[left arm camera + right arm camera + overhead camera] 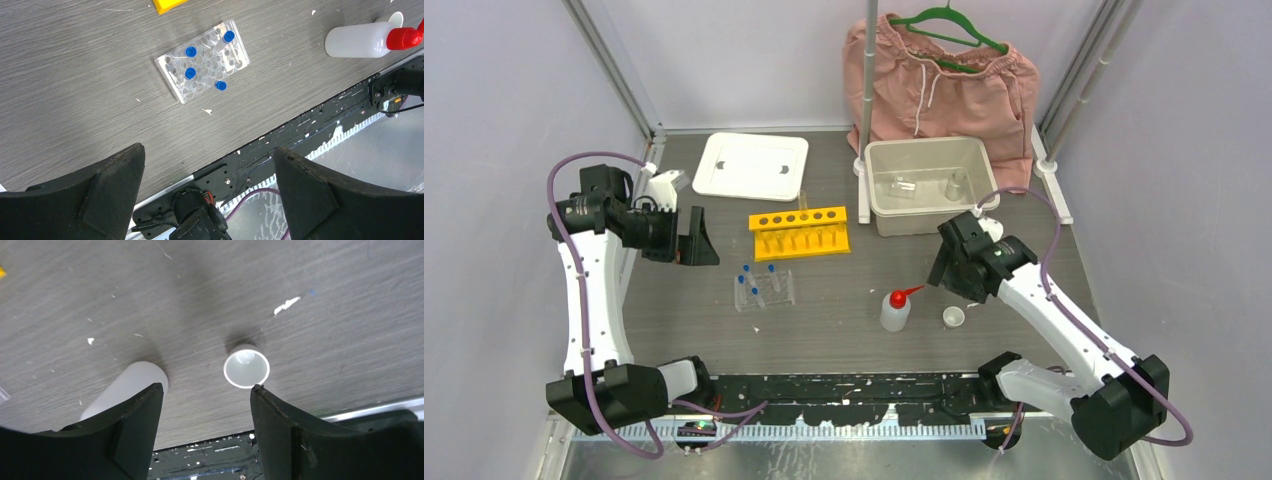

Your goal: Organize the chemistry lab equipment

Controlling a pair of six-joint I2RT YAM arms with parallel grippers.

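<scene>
Viewing the top camera, I read the left hand [696, 240] at left of frame, wide open and empty. The right hand [207, 387] hangs above the worktop [844, 320], only partly open, holding nothing. The tiny white cup [246, 366] stands upright near one fingertip, with the squeeze bottle [895, 310] beside it. The clear rack [764, 288] with blue-capped tubes [190, 51] sits centre frame, just below the yellow rack [799, 232].

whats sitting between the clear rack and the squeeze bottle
Nothing: just bare tabletop between the clear rack and the squeeze bottle, shown best in the left wrist view.
</scene>
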